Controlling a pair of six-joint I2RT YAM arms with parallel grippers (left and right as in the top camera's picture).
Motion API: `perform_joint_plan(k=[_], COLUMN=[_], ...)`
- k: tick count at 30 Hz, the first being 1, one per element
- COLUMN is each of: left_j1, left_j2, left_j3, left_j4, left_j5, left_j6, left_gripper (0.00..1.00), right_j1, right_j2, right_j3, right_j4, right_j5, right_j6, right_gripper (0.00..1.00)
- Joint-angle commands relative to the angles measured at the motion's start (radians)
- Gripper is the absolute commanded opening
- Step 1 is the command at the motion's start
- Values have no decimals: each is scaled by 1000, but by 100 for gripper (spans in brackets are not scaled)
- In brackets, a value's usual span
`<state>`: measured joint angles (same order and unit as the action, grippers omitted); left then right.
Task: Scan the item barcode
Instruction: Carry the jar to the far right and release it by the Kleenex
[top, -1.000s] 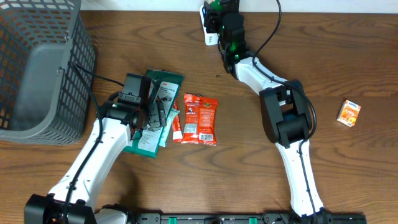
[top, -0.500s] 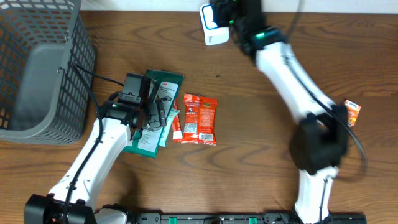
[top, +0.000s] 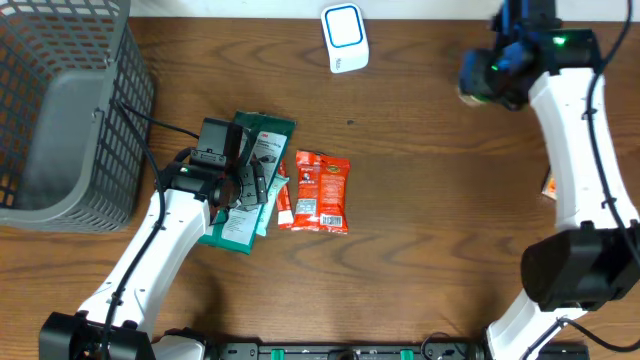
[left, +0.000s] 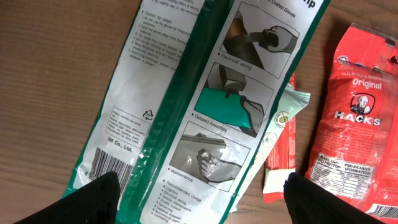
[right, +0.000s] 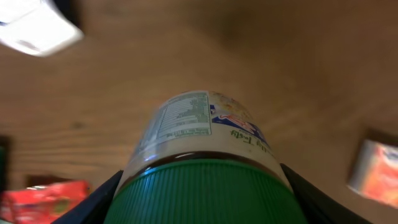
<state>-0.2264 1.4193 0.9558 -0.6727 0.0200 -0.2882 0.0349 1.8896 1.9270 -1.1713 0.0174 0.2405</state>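
Right arm (top: 575, 130) swung away from scanner (top: 345, 38); right jaws clamp jar (right: 205, 143), lid wristward, long axis outward; left jaws apart.

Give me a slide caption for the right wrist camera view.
Right fingers clasp a green-lidded jar over the wooden table, white scanner blurred at upper left.

- A mock shop checkout, laid out on a wood-grain bench (top: 400, 230).
- A white barcode scanner (top: 345, 38) stands at the bench's far edge.
- A grey mesh shopping basket (top: 135, 90) fills the far left corner.
- Retail goods in view: 3M glove packets (left: 217, 106), red Hacks sweet packets (top: 322, 192), a small orange box (right: 373, 171) by the right edge, and a green-lidded jar (right: 205, 130) with a printed label.
- White robot arms (top: 570, 130) at the bench suggest a lab rather than a store.
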Motion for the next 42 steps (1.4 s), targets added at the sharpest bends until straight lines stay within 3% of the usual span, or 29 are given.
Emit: perform_joint_plan(k=[1,9,15,20,27,29,31,32,33,42], left_j1=[1,1,1,1,1,1,1,1,1,1], left_j2=[2,2,2,2,2,2,2,2,2,2], left_j3=[-2,-2,-2,-2,-2,-2,-2,-2,-2,-2], left_j4=[0,0,0,0,0,0,0,0,0,-1], left_j5=[-5,-5,-5,-5,-5,-5,-5,-5,-5,-5], left_j6=[2,2,2,2,2,2,2,2,2,2], left_gripper=[85,85,85,85,85,85,85,85,85,85], right_j1=[-80,-279,-414,-454,-454,-454,-454,-454,-454,-454], right_j2=[18,26,26,26,26,26,26,26,26,23], right_j3=[-31,-249,-457,-524,-555,-568,-574,-574,-574,-489], right_j4=[-32,76,306,370,333,340,352,352,352,290], right_j5=[2,7,-72,-165,-98,-27,-15,-15,-15,-49], right_j6=[-66,-66,-83,-85,-84,-79,-77,-77,-77,-77], right_gripper=[3,5,1,3,6,19,53,81,99,99])
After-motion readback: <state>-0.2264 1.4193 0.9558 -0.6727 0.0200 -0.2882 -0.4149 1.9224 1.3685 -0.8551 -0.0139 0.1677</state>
